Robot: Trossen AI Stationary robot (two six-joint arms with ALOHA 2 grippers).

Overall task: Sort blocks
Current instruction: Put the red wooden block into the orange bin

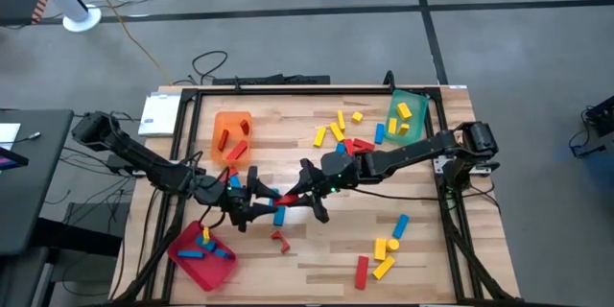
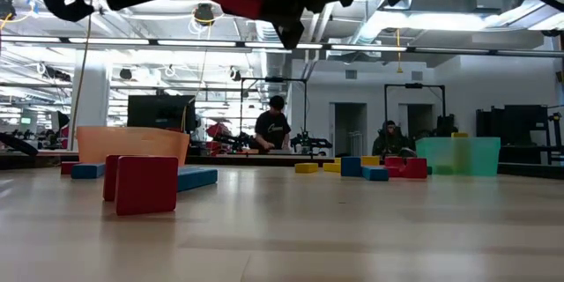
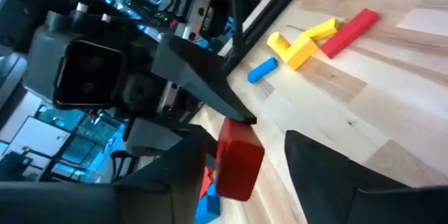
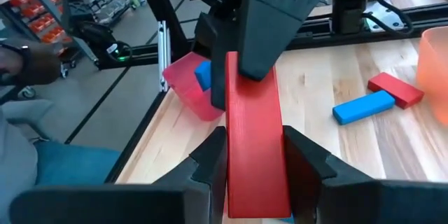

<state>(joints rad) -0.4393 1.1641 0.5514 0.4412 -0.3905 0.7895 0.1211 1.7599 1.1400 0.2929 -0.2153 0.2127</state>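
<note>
A red block [image 1: 288, 198] hangs above the table's middle, between my two grippers. My right gripper [image 4: 255, 152], reaching in from the right, is shut on it. My left gripper [image 3: 245, 147] comes from the left and stands open around the block's other end [image 3: 238, 157]. One of its fingers [image 3: 175, 175] is close beside the block, and a gap shows to the other finger [image 3: 336, 175]. Below them a blue block [image 1: 279, 216] and a red block [image 1: 280, 240] lie flat on the table. My right gripper pinches the red block's two narrow sides [image 4: 255, 182] between its two fingers, at the end nearest its wrist. The fingers come almost level from the table's right and lie along the block. The block juts out ahead of them, clear of the table. My left gripper: whether its near finger touches the block I cannot tell.
An orange tray [image 1: 231, 134] with red blocks stands at the back left, a green tray [image 1: 407, 115] with yellow blocks at the back right, and a red tray [image 1: 203, 254] with blue blocks at the front left. Loose blocks lie at the back middle [image 1: 336, 132] and front right [image 1: 384, 249].
</note>
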